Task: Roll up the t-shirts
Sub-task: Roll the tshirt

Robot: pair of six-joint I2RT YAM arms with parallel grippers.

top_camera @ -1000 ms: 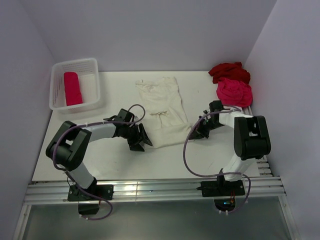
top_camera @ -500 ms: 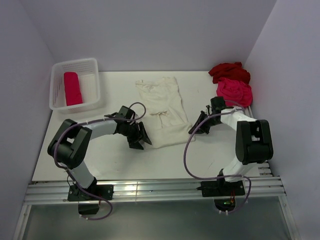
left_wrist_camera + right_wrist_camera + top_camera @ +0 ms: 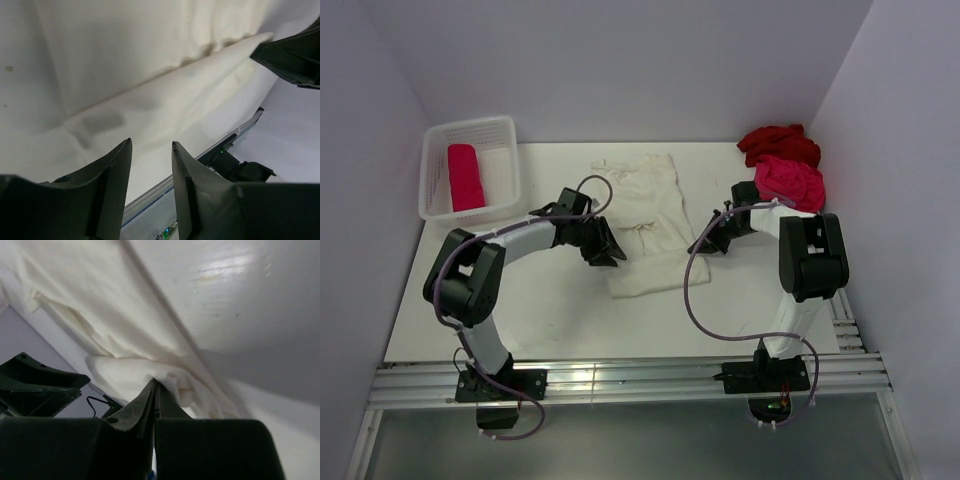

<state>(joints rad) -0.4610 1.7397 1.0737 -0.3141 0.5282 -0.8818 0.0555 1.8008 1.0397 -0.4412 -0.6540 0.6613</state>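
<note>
I see the cream-white cotton t-shirt (image 3: 645, 200) lying in the middle of the white table (image 3: 550, 310), its near hem doubled over. My right gripper (image 3: 154, 382) is clenched on a bunched fold at the shirt's right edge. My left gripper (image 3: 151, 145) sits over the left edge, jaws slightly parted and gripping nothing. A rolled pink-red t-shirt (image 3: 463, 177) lies in the white slatted plastic basket (image 3: 470, 128).

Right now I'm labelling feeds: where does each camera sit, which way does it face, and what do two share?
Top external: above and behind the bases, looking down on the table, cream t-shirt and white basket; left arm and right arm show.
Left wrist: on the left arm, facing the shirt's fold; left gripper's parted fingers frame it.
Right wrist: on the right arm, low over the shirt; right gripper pinches it.
Shared: each wrist view catches the other gripper.
</note>
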